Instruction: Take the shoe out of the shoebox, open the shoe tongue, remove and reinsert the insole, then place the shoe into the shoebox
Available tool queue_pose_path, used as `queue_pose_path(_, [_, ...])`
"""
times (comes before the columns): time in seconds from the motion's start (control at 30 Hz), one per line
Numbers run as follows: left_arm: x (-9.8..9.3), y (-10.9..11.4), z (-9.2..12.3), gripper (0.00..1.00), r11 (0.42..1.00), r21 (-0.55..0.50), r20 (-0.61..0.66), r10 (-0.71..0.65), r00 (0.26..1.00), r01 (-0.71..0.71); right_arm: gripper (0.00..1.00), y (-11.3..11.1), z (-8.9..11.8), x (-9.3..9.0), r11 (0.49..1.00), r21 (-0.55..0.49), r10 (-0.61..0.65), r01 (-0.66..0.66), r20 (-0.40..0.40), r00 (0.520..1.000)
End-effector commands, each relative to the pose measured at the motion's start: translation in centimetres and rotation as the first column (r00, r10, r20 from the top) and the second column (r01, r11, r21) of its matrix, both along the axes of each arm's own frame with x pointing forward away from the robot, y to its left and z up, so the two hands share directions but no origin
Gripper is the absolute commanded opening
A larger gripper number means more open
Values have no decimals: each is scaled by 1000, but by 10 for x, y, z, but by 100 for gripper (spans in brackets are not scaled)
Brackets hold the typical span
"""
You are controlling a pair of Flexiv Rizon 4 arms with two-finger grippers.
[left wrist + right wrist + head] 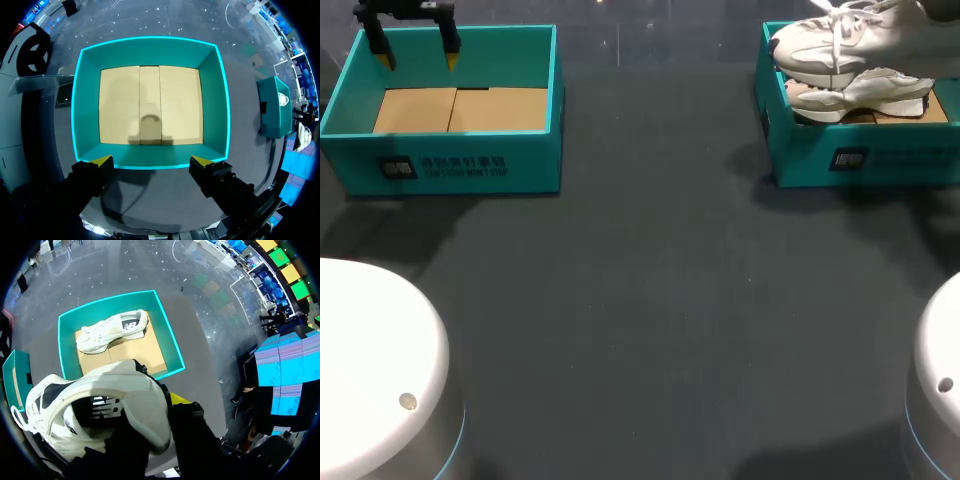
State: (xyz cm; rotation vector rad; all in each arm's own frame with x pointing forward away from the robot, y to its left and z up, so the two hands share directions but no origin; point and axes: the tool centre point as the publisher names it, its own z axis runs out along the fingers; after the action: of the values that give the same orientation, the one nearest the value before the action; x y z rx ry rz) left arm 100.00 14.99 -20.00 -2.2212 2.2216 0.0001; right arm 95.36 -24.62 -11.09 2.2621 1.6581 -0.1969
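A white sneaker (840, 45) hangs above the right teal shoebox (880, 160), heel end toward my wrist. In the right wrist view my right gripper (165, 405) is shut on this sneaker (100, 405) at its heel collar; one yellow fingertip (181, 399) shows outside it and the other is hidden inside. A second white sneaker (860, 95) sits upright on the cardboard floor of that box (167, 335), straight below the held one. My left gripper (418, 55) stands open above the near side of the left teal shoebox (460, 165), holding nothing.
The left shoebox (150, 52) holds only its cardboard floor, and my left gripper (157, 162) hovers over one wall. The dark table mat (650, 320) stretches between the boxes. Two white arm bases sit at the near corners.
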Motion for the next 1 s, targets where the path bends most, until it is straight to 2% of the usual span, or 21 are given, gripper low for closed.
queue_pose_path(0.03, [0, 0, 0, 100, 1000, 0, 0, 0, 1000, 0, 0, 15, 0, -26, 1000, -20, 18, -17, 56, 998])
queue_pose_path(0.27, [0, 0, 0, 100, 1000, 0, 0, 0, 1000, 0, 0, 38, -12, -54, 1000, 7, 27, -27, 18, 999])
queue_pose_path(0.83, [0, 0, 0, 100, 1000, 0, 0, 0, 1000, 0, 0, 38, -12, -54, 1000, 7, 27, -27, 18, 999])
queue_pose_path(0.87, [0, 0, 0, 100, 1000, 0, 0, 0, 1000, 0, 0, 43, -11, -54, 1000, -8, -3, 3, 27, 1000])
queue_pose_path(1.0, [0, 0, 0, 100, 1000, 0, 0, 0, 1000, 0, 0, 71, -8, -72, 1000, -5, 4, -4, 71, 997])
